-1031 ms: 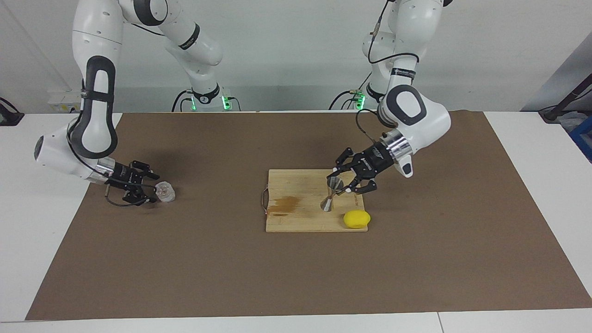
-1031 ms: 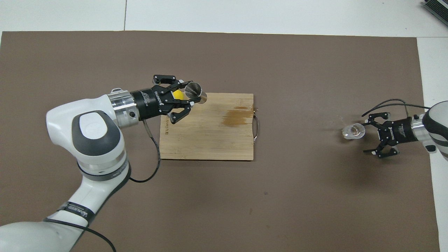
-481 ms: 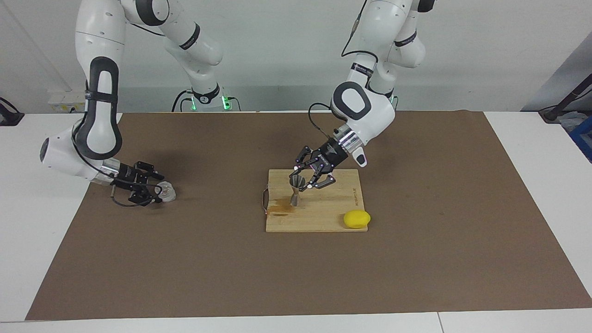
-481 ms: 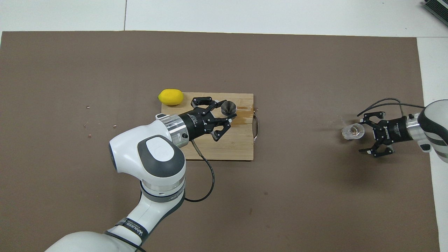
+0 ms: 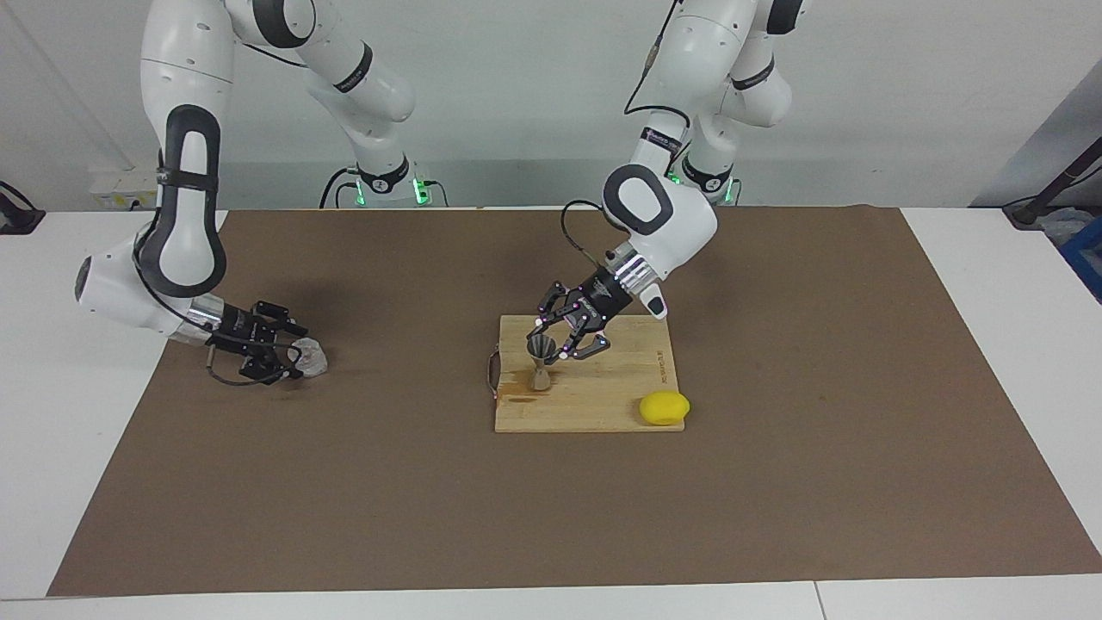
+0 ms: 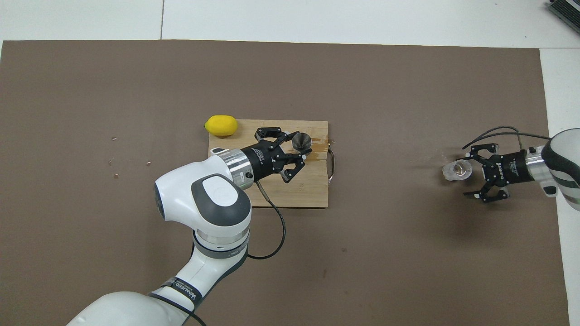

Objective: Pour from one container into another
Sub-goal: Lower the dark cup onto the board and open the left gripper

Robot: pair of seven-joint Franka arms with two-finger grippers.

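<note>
The grey metal jigger is upright on the wooden cutting board, its foot at a brown stain near the board's handle. My left gripper is shut on the jigger's upper cone, coming in from the left arm's side. The clear ribbed glass rests on the brown mat toward the right arm's end of the table. Low over the mat, my right gripper is open, and the glass lies at its fingertips.
A yellow lemon lies at the board's corner toward the left arm's end, farther from the robots. The board's metal handle sticks out toward the right arm's end. The brown mat covers the table.
My left gripper has carried the jigger across the board, from beside the lemon to the stained patch near the handle. The right gripper has stayed by the glass.
</note>
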